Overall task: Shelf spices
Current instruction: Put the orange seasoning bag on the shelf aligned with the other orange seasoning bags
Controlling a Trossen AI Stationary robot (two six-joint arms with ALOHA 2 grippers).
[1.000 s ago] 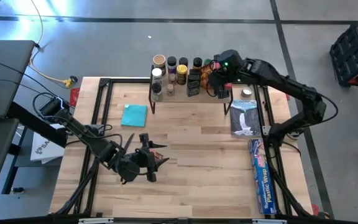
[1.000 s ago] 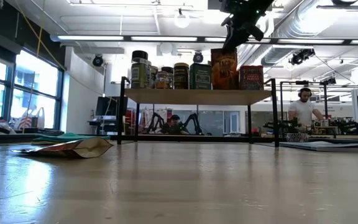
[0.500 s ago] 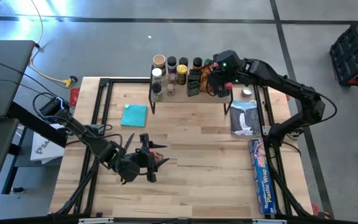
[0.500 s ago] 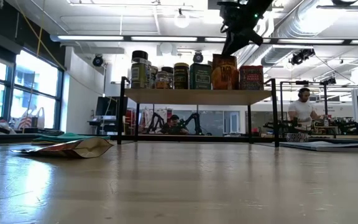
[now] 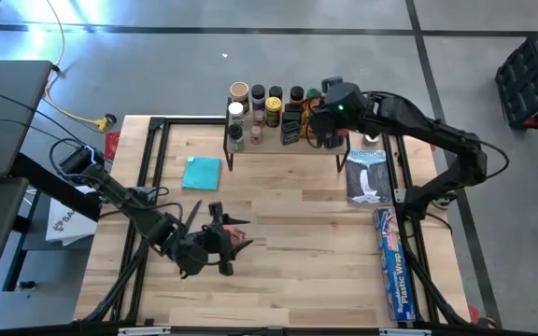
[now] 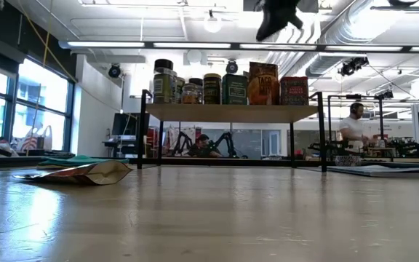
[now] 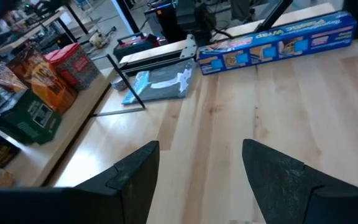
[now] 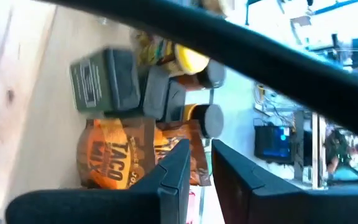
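Spices (image 5: 267, 114), high view: jars, tins and packets stand grouped on the shelf (image 5: 241, 159) at the far edge of the worktop (image 5: 297, 261). Right tool (image 5: 326, 119) hangs over the shelf's right end, above the packets; nothing shows between its fingers. Left tool (image 5: 233, 235) waits high over the near-left worktop, empty. Teal cloth (image 5: 202, 173), flat pale-blue packet (image 5: 368, 177) and plastic-wrap box (image 5: 392, 263) lie off the shelf; no loose jar shows on the worktop.

Low view: shelf top carries a full row, with dark-lidded jars (image 6: 164, 81) at one end, then a green tin (image 6: 234, 89), an orange taco-mix packet (image 6: 263, 83) and a red box (image 6: 294, 90). Right tool (image 6: 276, 20) is clear above the packet, not touching. A flat pouch (image 6: 86, 172) lies on the worktop.

Left wrist view: left tool (image 7: 201, 168) stands wide apart, gripping nothing.

Right wrist view: right tool (image 8: 195, 171) has its fingers nearly together, a narrow gap between them, empty; the taco-mix packet stands upright on the shelf beyond.

Judgement: shelving looks nearly or wholly complete; only the pouch may remain.
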